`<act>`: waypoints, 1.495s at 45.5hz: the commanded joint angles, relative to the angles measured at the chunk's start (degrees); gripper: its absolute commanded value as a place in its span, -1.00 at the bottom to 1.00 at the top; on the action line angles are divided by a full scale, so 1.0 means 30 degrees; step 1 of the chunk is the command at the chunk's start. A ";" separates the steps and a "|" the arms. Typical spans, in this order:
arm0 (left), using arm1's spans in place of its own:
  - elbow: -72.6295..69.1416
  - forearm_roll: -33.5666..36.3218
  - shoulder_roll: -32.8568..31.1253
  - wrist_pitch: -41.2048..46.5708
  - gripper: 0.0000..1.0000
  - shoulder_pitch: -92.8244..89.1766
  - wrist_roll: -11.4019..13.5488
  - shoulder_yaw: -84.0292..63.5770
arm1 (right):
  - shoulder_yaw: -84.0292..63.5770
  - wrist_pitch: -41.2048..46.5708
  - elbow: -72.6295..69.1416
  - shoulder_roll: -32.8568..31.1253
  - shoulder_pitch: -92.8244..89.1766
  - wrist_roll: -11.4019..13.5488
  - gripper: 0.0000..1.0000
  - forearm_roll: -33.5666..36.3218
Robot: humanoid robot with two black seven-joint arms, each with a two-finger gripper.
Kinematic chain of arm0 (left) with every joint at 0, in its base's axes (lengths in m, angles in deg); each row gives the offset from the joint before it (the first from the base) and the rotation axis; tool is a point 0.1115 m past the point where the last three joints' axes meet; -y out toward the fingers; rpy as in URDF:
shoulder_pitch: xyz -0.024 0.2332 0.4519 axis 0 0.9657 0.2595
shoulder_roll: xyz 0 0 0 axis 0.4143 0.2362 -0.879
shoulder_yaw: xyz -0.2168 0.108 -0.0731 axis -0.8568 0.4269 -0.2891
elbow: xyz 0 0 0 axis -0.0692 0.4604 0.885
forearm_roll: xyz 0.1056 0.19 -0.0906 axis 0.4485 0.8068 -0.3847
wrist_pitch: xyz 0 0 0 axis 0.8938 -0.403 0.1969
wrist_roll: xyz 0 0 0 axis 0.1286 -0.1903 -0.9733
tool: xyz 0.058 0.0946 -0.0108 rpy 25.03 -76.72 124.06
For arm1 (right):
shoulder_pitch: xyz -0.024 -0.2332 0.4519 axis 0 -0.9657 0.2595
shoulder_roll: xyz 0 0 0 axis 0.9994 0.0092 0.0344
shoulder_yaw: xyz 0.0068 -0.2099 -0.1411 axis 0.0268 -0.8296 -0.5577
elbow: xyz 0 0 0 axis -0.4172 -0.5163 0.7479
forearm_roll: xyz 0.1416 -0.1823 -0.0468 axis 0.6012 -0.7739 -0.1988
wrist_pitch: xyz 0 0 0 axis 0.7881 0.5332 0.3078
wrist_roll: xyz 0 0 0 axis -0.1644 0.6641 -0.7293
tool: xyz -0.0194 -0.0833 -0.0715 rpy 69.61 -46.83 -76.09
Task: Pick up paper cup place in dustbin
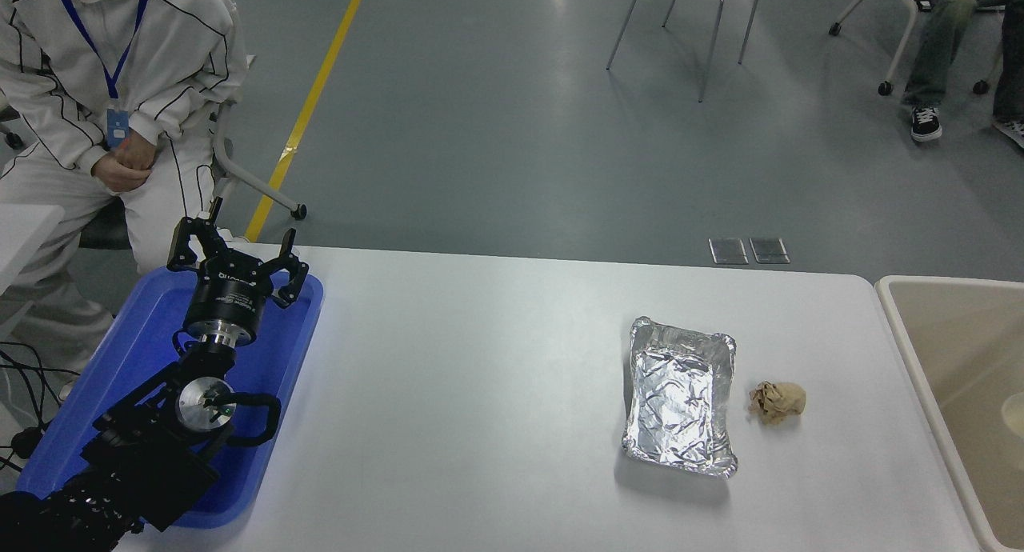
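- Blue plastic tray (88, 432) sits at the table's 9 o'clock side. I see nothing lying in it. The left gripper (238, 252) hovers over its far end with its fingers spread wide, holding nothing.
- A person (112, 96) in white sits behind the tray, at about 11 o'clock, hands together.
- The white table (480, 360) is bare in the middle.
- A shiny foil tray (680, 396) sits at about 3 o'clock. It looks empty. A crumpled brown paper ball (777, 401) lies just beside it on the right.
- The big beige dustbin (912, 352) stands at the far right edge. A pale round shape at its right side looks like the paper cup (1014, 414), already inside, but it is cut off so I cannot be sure.
- The right gripper is not in the picture.
- If the cup is in the bin, the job looks done. The best thing now is to keep the arm up and away from the bin rim.
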 commanded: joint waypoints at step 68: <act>0.0001 0.0001 0.0001 0.0000 1.00 -0.0011 -0.0029 0.0000 | -1.2799 1.0897 -1.6994 -0.7316 1.7996 0.0020 1.00 -0.1815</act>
